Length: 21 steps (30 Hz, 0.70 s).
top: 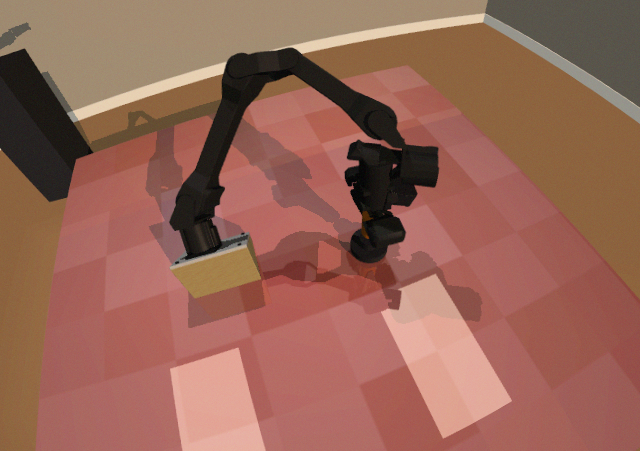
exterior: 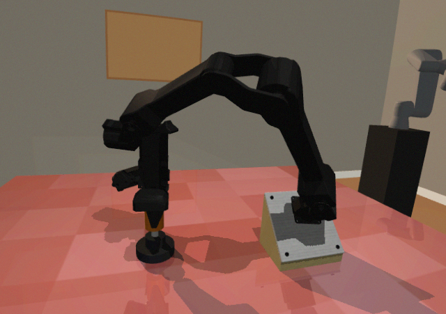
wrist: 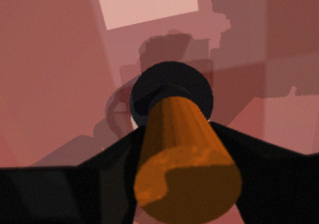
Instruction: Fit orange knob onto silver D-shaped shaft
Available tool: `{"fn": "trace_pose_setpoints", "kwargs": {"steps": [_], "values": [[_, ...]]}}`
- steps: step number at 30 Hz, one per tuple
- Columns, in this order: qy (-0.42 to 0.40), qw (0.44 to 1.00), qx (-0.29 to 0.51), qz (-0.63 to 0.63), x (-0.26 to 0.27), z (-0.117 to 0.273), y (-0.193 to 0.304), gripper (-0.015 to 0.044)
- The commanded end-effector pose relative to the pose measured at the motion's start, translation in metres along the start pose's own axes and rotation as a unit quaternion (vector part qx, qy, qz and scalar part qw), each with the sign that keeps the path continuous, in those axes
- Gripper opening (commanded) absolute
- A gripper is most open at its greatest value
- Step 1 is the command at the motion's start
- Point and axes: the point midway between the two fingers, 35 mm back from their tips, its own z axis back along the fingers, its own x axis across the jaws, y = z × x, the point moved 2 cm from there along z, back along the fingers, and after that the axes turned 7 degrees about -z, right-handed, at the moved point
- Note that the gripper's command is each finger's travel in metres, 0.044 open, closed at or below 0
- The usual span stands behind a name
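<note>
The orange knob (top: 365, 225) (exterior: 148, 223) (wrist: 181, 129) is upright between the fingers of my gripper (exterior: 155, 221) (wrist: 176, 129), which is shut on it. The knob is over the black round pedestal (top: 368, 253) (exterior: 143, 253) (wrist: 170, 74). In the exterior view a short stretch of the silver shaft (exterior: 154, 233) shows between the knob's lower end and the pedestal, so the knob is not down on the pedestal. The knob's hole and the flat sides are hidden. I cannot tell whether the shaft's tip is inside the hole.
The arm's base is mounted on a sloped wooden block (top: 222, 273) (exterior: 269, 228) with a grey metal plate (exterior: 288, 244), off to one side of the pedestal. A dark stand (top: 36, 126) (exterior: 392, 170) is beyond the reddish checkered surface (top: 305, 384) (exterior: 54, 285).
</note>
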Motion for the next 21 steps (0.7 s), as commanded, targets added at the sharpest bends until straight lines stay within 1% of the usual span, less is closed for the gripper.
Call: {"fn": "trace_pose_setpoints", "kwargs": {"steps": [1,21], "values": [[-0.001,1.000,0.000,0.005,-0.0007,-0.0013,0.0006,0.0000],[-0.001,1.000,0.000,0.005,0.0002,-0.0032,0.0009,0.0000]]}}
